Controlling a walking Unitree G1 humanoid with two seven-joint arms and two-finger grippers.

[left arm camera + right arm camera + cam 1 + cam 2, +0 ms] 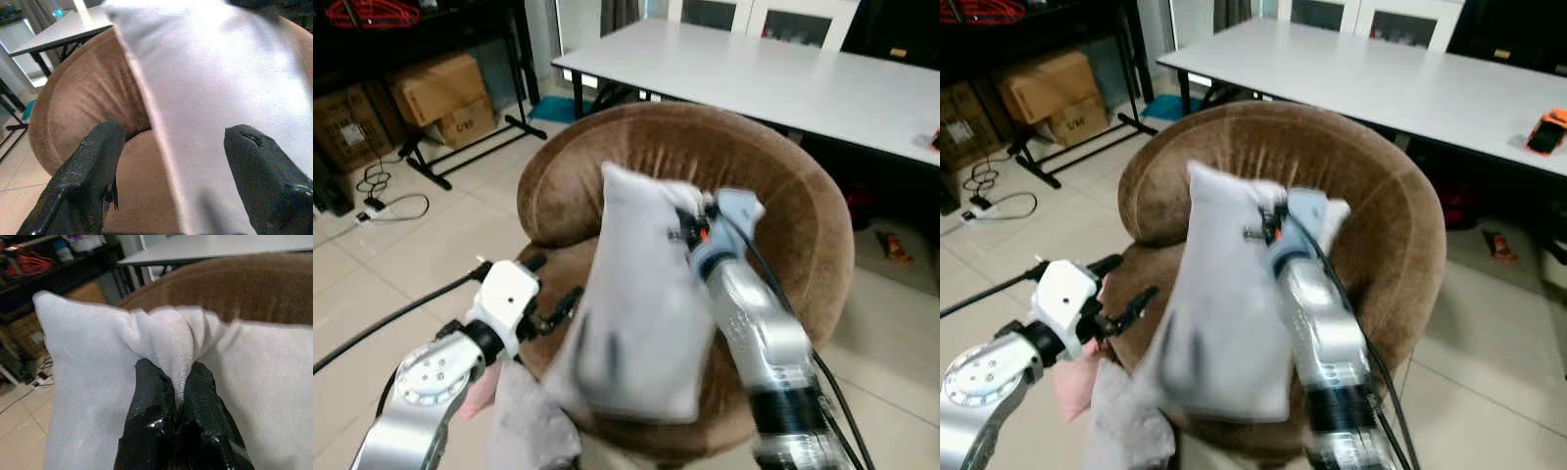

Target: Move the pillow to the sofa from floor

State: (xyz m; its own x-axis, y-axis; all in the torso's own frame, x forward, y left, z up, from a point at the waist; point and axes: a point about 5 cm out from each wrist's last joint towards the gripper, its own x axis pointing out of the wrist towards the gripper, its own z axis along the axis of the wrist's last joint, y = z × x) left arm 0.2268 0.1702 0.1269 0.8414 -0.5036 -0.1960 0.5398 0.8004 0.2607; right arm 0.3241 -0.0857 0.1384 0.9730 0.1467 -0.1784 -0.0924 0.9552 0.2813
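Observation:
A white pillow (636, 304) hangs upright over the seat of a round brown velvet sofa chair (783, 196), its lower part blurred. My right gripper (178, 377) is shut on a bunched fold of the pillow's top edge, near the chair's backrest. My left gripper (173, 134) is open, both fingers to the left of the pillow's lower left edge, just above the seat cushion (142, 181). In the eye views the left gripper (558, 305) sits at the chair's front left, against the pillow's side.
A long white table (783, 78) stands behind the chair, with an orange object (1549, 130) on it. Cardboard boxes (445, 93) and a black rack frame (460, 147) are at the far left, with cables (382, 206) on the tiled floor. A grey pillow (529, 421) lies at the chair's front left.

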